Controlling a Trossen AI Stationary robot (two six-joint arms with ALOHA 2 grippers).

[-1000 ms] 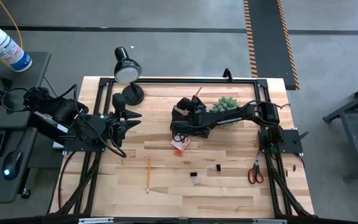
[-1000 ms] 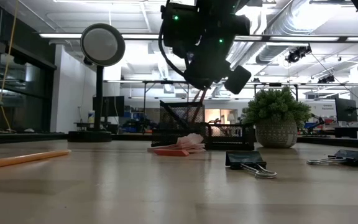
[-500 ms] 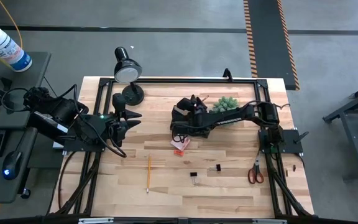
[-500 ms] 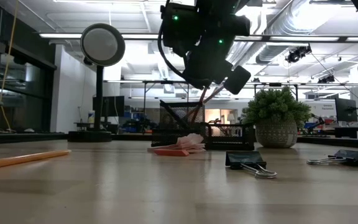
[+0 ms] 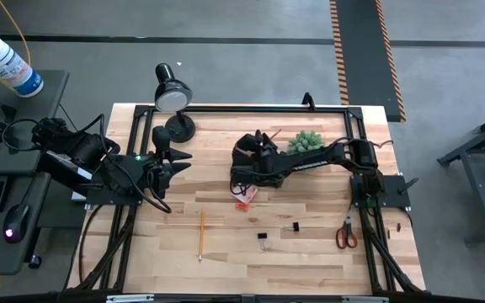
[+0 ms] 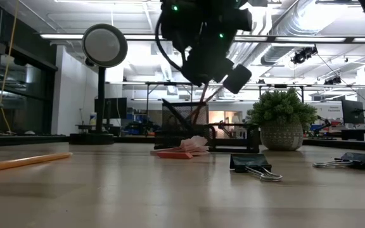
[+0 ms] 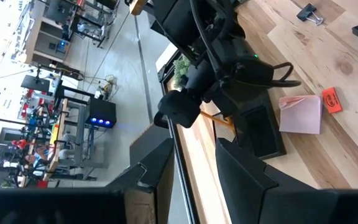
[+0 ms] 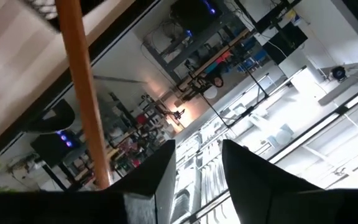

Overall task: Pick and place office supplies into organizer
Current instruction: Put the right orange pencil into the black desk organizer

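Hovering above the black organizer near the table's middle, the right gripper has its fingers spread and holds nothing; a pencil leans in the organizer's tall back section. The left gripper, also spread and empty, waits near the lamp. By my judgement the task is at an early stage: still loose on the table are the pink sticky-note pad just beside the organizer, 1 pencil, 2 binder clips, and the red-handled scissors well apart. No writing can be read.
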